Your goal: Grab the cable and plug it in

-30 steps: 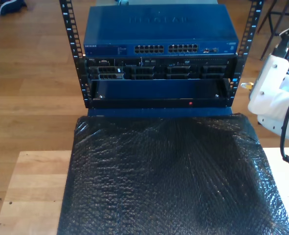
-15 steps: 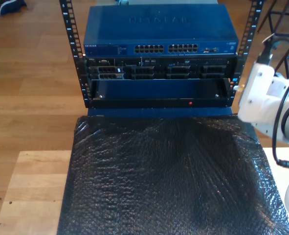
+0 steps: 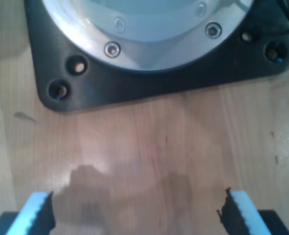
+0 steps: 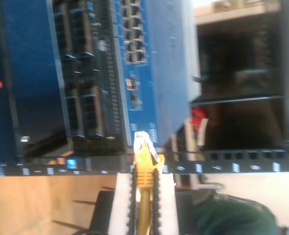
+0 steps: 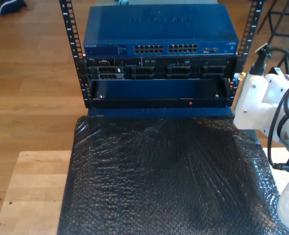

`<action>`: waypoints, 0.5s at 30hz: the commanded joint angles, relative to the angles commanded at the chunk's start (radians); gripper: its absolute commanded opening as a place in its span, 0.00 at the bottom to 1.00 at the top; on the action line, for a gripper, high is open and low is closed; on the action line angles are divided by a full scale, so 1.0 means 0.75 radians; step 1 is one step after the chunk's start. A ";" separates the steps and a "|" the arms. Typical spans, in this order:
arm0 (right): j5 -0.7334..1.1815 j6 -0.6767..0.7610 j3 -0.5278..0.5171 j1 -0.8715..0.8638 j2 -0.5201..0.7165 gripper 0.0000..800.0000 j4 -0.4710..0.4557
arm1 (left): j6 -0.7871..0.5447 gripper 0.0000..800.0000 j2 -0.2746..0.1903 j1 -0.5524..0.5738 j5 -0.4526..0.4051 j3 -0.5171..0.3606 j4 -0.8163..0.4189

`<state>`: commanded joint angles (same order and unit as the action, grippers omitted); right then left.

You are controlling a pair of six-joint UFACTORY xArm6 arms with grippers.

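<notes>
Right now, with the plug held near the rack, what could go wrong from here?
1. My second end effector grips the pale-yellow network cable with its clear plastic plug off to the side of the blue network switch, so the plug may hit the black rack rail instead of a port.
2. The ports sit close together, so landing in the wrong one seems likely.

Pale wooden counter (image 5: 32, 196) sat at the exterior view's lower left, bare grain showing. A sheet of black bubble wrap (image 5: 168, 176) lay directly on it, covering most of the top. Beyond the wrap, a rack (image 5: 76, 54) stood above the wooden floor (image 5: 27, 83). In my first wrist view, a black base plate (image 3: 149, 81) rested on the wood.
</notes>
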<state>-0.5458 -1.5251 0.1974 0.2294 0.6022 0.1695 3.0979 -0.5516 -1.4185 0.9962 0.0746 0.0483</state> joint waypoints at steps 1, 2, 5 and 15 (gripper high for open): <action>-0.014 0.000 0.002 0.000 -0.010 0.00 0.000 | 0.000 1.00 0.000 0.000 0.000 0.002 0.000; -0.029 0.000 0.000 -0.002 -0.016 0.00 0.000 | 0.000 1.00 0.000 0.000 0.000 0.000 0.000; -0.084 0.002 -0.035 -0.002 -0.018 0.00 0.002 | 0.000 1.00 0.000 0.000 0.000 0.000 0.000; -0.268 0.008 -0.155 0.004 -0.020 0.00 -0.043 | 0.000 1.00 0.000 0.000 0.000 0.000 0.000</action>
<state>-0.7468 -1.5190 0.0807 0.2325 0.5869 0.1373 3.0979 -0.5516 -1.4185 0.9962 0.0746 0.0483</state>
